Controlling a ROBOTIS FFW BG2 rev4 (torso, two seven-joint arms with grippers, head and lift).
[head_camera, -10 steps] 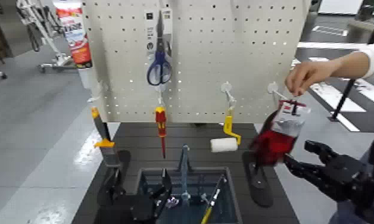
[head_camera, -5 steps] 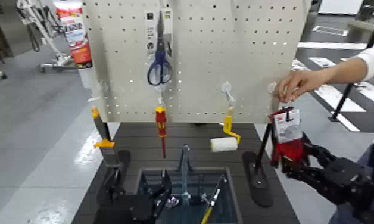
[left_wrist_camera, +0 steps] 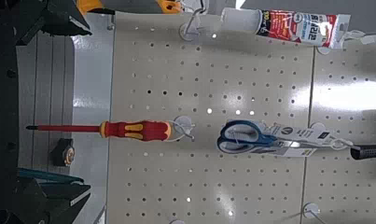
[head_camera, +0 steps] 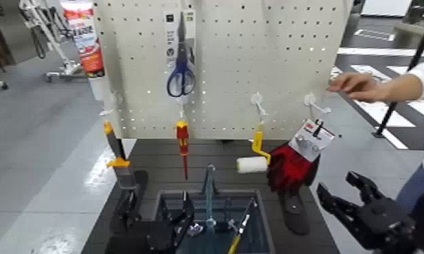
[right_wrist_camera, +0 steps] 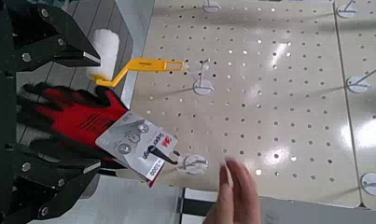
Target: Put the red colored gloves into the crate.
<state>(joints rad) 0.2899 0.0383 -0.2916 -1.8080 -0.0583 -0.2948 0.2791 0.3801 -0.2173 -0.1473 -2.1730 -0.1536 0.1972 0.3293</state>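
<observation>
Gloves [head_camera: 290,166] hang by their white tag [head_camera: 311,138] from a hook [head_camera: 314,105] at the pegboard's [head_camera: 221,61] right edge, tilted, fingers down-left, just right of the paint roller [head_camera: 253,163]. Right gripper [head_camera: 341,194] sits below and to their right, fingers spread, holding nothing, clear of the gloves. A person's hand [head_camera: 356,85] hovers near the hook, fingers loosely extended. Crate [head_camera: 166,202] is on the table below centre. Left gripper [head_camera: 157,228] is low beside the crate; whether spread or closed, cannot tell.
</observation>
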